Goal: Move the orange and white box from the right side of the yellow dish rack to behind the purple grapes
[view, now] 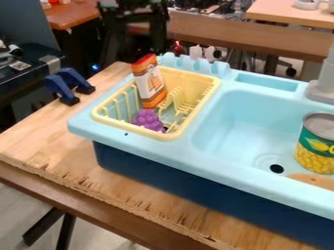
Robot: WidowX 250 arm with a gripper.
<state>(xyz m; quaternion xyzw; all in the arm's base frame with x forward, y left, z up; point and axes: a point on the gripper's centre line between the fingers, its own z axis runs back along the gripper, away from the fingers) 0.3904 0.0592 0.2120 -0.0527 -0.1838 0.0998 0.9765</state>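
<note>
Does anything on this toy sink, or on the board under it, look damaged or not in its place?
The wooden board has a splintered front edge. The box leans in the dish rack near the grapes, odd because racks usually hold dishes.

A brown bench (228,33) stands behind — pale floor (16,210) below.

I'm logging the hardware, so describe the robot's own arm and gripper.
The gripper is black, with a broad body and two dark fingers below it. What shows of the arm is black too. Cables or markings can't be made out.
</note>
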